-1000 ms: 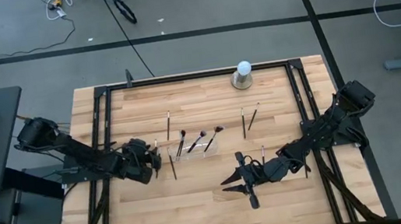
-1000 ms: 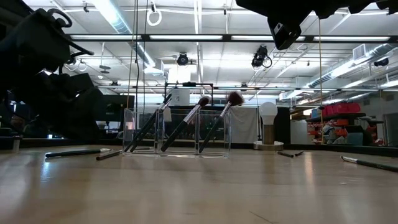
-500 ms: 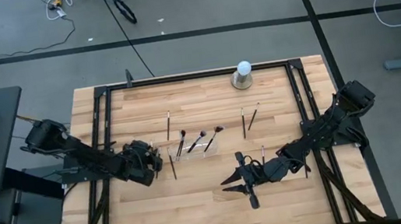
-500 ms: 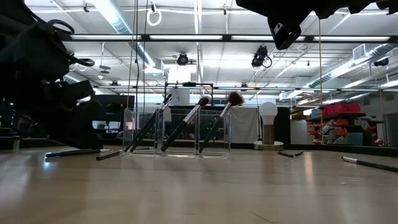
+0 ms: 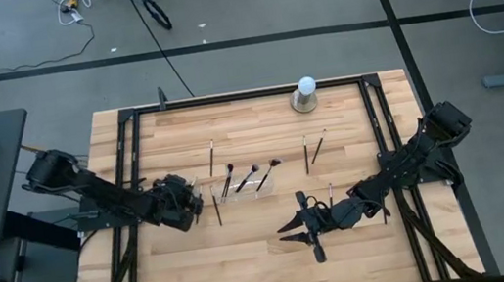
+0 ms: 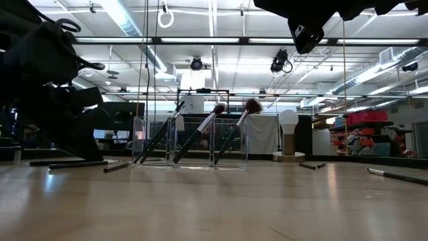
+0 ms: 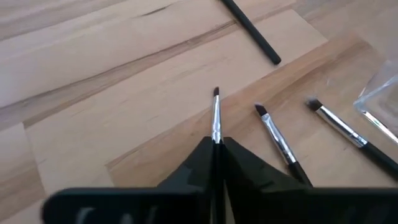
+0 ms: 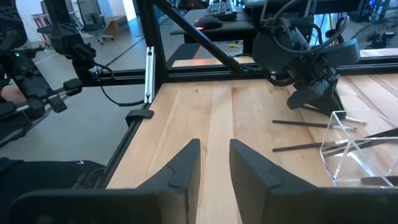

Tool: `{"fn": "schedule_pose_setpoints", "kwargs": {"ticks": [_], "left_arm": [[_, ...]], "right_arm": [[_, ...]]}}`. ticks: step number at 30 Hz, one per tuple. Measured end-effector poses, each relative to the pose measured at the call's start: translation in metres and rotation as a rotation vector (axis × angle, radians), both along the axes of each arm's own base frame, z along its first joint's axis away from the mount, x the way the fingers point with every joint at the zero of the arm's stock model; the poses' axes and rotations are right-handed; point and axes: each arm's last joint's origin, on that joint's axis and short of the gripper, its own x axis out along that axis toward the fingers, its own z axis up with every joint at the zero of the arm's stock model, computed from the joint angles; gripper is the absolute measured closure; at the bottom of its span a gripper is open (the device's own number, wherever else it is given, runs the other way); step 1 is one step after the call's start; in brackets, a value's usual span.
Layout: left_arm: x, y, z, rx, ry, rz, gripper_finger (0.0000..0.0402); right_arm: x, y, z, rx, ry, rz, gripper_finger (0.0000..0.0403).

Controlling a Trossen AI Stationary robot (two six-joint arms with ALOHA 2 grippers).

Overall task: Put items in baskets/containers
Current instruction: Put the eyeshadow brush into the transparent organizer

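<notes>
A clear holder (image 5: 244, 187) stands mid-table with three brushes leaning in it (image 6: 200, 137). Loose brushes lie on the wood: one beyond the holder (image 5: 211, 157), one at its left end (image 5: 217, 208), and two to its right (image 5: 305, 153). My left gripper (image 5: 193, 197) sits just left of the holder, shut on a thin silver-ferruled brush (image 7: 216, 115). Two more brushes (image 7: 277, 140) (image 7: 348, 134) lie beside that one. My right gripper (image 5: 290, 233) hangs open, nothing between its fingers (image 8: 214, 168), right of the holder and nearer the front edge. My left gripper pinches the thin brush between its two fingertips, just behind the silver ferrule (image 7: 216, 138). The fingers slant down from the table's left. The brush runs along them and sticks out ahead, its bristle tip (image 7: 216, 92) low over the wood. The handle is hidden behind the fingers.
A white ball on a grey base (image 5: 306, 94) stands at the far edge. A black brush handle (image 7: 252, 31) lies ahead of the left gripper. One brush (image 5: 329, 192) lies close to the right arm. Black frame rails run along the table's sides.
My left gripper has tipped a little farther down over the brushes left of the holder. The right arm has kept still.
</notes>
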Motion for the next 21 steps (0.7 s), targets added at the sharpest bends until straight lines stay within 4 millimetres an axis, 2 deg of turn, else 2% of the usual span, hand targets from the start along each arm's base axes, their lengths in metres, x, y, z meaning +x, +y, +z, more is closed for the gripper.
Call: {"fn": "schedule_pose_setpoints", "kwargs": {"ticks": [2,10,16,21], "left_arm": [[-0.001,0.0,0.0,0.004,0.01,-0.003,0.0388],[-0.007,-0.005,0.003,0.009,0.027,-0.053,0.039],[-0.015,-0.009,0.019,-0.042,-0.017,-0.113,0.039],[-0.016,-0.012,0.037,-0.022,-0.128,-0.182,0.039]], "right_arm": [[0.0,0.0,-0.001,0.0,0.005,-0.001,0.0317],[0.0,0.0,-0.001,-0.002,0.008,-0.001,0.0317],[0.0,0.0,-0.001,-0.003,0.011,-0.001,0.0317],[0.0,0.0,-0.001,-0.003,0.011,-0.001,0.0317]]}}
